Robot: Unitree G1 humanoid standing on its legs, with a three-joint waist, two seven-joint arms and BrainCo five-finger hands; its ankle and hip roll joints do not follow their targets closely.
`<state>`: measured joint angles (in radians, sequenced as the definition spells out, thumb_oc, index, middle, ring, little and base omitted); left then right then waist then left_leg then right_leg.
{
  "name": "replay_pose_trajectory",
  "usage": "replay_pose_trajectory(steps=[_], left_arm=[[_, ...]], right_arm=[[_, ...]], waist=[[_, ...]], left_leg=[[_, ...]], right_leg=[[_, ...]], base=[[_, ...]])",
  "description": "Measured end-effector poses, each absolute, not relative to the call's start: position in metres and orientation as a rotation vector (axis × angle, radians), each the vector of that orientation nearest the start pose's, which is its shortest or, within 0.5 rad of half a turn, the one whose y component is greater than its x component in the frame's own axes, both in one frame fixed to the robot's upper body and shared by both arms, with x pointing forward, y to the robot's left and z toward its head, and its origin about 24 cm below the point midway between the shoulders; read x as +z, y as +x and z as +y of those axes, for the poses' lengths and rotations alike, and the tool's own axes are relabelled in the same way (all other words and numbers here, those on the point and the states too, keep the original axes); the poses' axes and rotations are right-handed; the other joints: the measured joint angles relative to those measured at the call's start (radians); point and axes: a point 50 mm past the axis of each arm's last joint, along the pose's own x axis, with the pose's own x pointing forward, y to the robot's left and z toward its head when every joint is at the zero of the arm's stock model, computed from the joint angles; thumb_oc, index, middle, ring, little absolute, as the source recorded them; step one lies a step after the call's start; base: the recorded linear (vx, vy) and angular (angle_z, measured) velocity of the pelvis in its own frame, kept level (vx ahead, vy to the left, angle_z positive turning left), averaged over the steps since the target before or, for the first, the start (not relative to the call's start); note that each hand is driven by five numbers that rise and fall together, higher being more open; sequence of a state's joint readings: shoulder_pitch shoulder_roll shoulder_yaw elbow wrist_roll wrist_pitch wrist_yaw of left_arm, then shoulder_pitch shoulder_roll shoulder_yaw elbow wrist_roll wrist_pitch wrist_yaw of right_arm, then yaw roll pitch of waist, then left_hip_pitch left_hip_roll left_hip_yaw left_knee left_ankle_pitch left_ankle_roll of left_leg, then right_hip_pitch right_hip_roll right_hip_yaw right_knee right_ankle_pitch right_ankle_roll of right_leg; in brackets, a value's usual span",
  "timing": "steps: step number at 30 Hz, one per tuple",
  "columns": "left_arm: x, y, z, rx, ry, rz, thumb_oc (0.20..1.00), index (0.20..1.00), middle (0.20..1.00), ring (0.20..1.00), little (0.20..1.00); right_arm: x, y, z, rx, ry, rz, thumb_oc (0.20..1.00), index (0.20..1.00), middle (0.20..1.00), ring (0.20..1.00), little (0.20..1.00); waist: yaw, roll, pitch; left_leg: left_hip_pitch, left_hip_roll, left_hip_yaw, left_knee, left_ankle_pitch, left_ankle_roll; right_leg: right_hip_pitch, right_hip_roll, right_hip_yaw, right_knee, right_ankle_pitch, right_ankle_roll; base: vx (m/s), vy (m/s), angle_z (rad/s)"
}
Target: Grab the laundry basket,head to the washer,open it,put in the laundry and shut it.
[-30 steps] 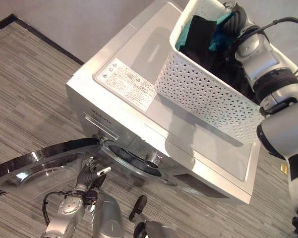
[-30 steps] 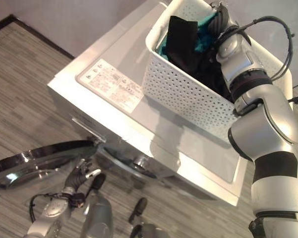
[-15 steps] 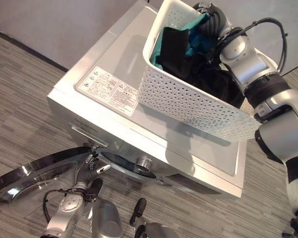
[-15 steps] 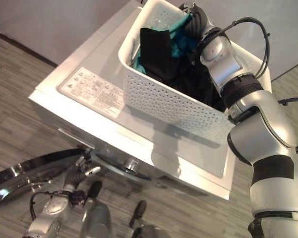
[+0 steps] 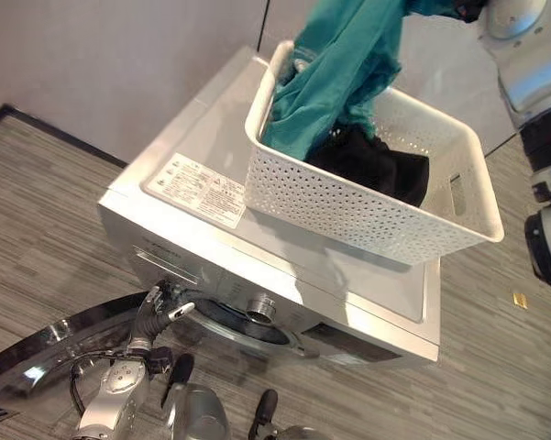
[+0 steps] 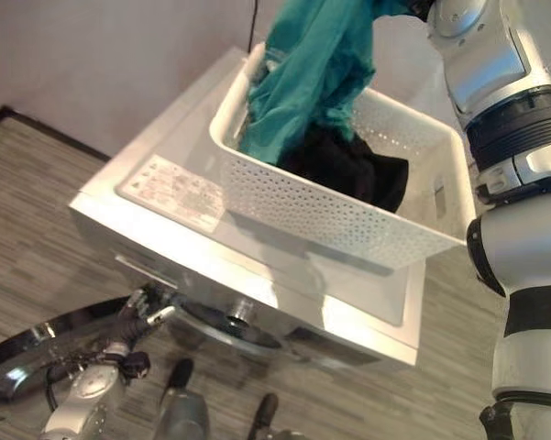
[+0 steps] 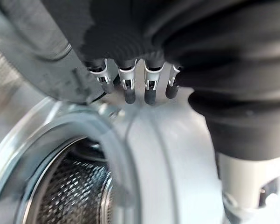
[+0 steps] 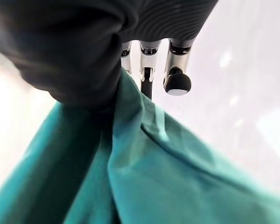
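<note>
1. The washer [image 5: 284, 266] stands in the middle of the frame with its back to a grey wall [image 5: 119, 64] in the upper left.
2. The white laundry basket [image 5: 367, 206] sits on the washer's flat top, toward its right half; its lower right corner juts past the washer's right edge.
3. The left half of the washer top is bare apart from a white warning sticker [image 5: 202, 188]; its print is too small to read.
4. The right hand [image 8: 149, 70], at the upper right of the head views, grips a teal cloth [image 5: 339, 73] pinched under its fingers. The cloth hangs stretched, its lower end in the basket's left corner.
5. A black garment [image 5: 376, 165] lies in the basket beside the teal cloth's end.
6. The round washer door [image 5: 46, 353] is swung open at the lower left, upright over the striped floor [image 5: 37, 229].
7. The left hand [image 5: 156, 312] is by the door hinge, fingers open, holding nothing visible.
8. The drum opening [image 7: 70, 191] shows just past those fingers.
</note>
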<state>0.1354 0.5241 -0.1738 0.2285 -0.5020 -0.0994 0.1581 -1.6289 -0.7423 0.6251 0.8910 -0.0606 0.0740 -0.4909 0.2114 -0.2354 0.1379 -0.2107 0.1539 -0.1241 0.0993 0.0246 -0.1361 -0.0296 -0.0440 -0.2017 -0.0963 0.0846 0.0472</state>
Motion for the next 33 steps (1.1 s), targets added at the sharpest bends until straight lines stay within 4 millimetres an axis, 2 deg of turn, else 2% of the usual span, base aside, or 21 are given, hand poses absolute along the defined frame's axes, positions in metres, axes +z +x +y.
replay_pose_trajectory(steps=[3,8,10,13,16,22,25,28,29,33], left_arm=[[-0.017,0.206,0.249,0.145,0.061,0.321,1.000,1.000,1.000,1.000,1.000],[-0.021,0.203,0.252,0.155,0.075,0.343,1.000,1.000,1.000,1.000,1.000],[-0.018,0.207,0.252,0.142,0.109,0.325,1.000,1.000,1.000,1.000,1.000],[-0.009,0.211,0.254,0.131,0.139,0.295,1.000,1.000,1.000,1.000,1.000],[0.012,0.218,0.258,0.115,0.244,0.206,1.000,1.000,1.000,1.000,1.000],[0.032,0.224,0.265,0.142,0.303,0.130,1.000,1.000,1.000,1.000,1.000],[0.045,0.227,0.265,0.116,0.405,0.077,1.000,1.000,1.000,1.000,1.000],[0.074,0.234,0.262,0.099,0.439,-0.046,1.000,1.000,1.000,1.000,1.000],[0.088,0.238,0.258,0.084,0.469,-0.111,1.000,1.000,1.000,1.000,1.000],[0.123,0.248,0.244,0.023,0.515,-0.266,1.000,1.000,1.000,1.000,1.000]], right_arm=[[0.424,0.370,-0.213,-0.740,-0.978,-0.746,0.200,0.200,0.200,0.200,0.200],[0.428,0.366,-0.226,-0.820,-1.021,-0.742,0.200,0.200,0.200,0.200,0.200],[0.430,0.367,-0.235,-0.857,-1.058,-0.690,0.200,0.200,0.200,0.200,0.200],[0.435,0.364,-0.237,-0.862,-1.042,-0.702,0.200,0.200,0.200,0.200,0.200],[0.444,0.360,-0.242,-0.887,-1.020,-0.692,0.200,0.200,0.200,0.200,0.200],[0.456,0.353,-0.246,-0.909,-1.006,-0.706,0.200,0.200,0.200,0.200,0.200],[0.473,0.342,-0.251,-0.937,-0.961,-0.737,0.200,0.200,0.200,0.200,0.200],[0.483,0.335,-0.252,-0.953,-0.947,-0.758,0.200,0.200,0.200,0.200,0.200],[0.484,0.335,-0.252,-0.942,-0.957,-0.760,0.200,0.200,0.200,0.200,0.200],[0.482,0.337,-0.252,-0.907,-0.961,-0.745,0.200,0.200,0.200,0.200,0.200]], waist=[[-0.002,0.010,-0.017],[-0.001,0.015,-0.026],[0.002,0.015,-0.026],[0.004,0.016,-0.026],[0.019,0.023,-0.031],[0.041,0.026,-0.036],[0.048,0.023,-0.038],[0.058,0.022,-0.039],[0.063,0.020,-0.040],[0.066,0.015,-0.044]], left_leg=[[0.000,0.000,-0.002,0.001,0.002,-0.002],[0.003,-0.001,-0.006,0.001,0.005,-0.002],[0.010,-0.002,-0.008,0.000,0.005,-0.002],[0.018,-0.002,-0.007,-0.003,0.005,-0.002],[0.020,-0.003,-0.008,-0.004,0.007,-0.005],[0.036,-0.007,-0.007,-0.021,0.011,-0.002],[0.036,-0.008,-0.025,-0.042,0.028,-0.005],[0.040,-0.008,-0.033,-0.059,0.039,-0.008],[0.049,-0.008,-0.034,-0.071,0.044,-0.008],[0.053,-0.009,-0.042,-0.072,0.043,-0.010]], right_leg=[[0.002,0.000,0.000,0.000,0.000,0.000],[0.006,0.000,-0.002,0.000,0.000,0.000],[0.013,0.000,-0.004,0.000,0.000,0.000],[0.020,-0.001,-0.004,0.000,0.000,0.000],[0.022,-0.002,-0.005,0.000,-0.001,0.000],[0.032,-0.010,-0.007,0.000,-0.004,0.004],[0.033,-0.010,-0.027,0.000,-0.005,0.004],[0.033,-0.009,-0.034,0.000,-0.006,0.004],[0.037,-0.009,-0.036,0.000,-0.007,0.005],[0.046,-0.010,-0.043,0.000,-0.016,0.006]], base=[[0.00,0.000,0.00],[0.00,0.000,0.01],[0.00,0.000,0.00],[0.00,0.000,0.00],[0.00,0.000,0.00],[0.00,0.000,0.00],[0.00,-0.003,0.18],[-0.01,-0.008,0.09],[-0.02,-0.009,0.04],[-0.01,-0.005,0.07]])
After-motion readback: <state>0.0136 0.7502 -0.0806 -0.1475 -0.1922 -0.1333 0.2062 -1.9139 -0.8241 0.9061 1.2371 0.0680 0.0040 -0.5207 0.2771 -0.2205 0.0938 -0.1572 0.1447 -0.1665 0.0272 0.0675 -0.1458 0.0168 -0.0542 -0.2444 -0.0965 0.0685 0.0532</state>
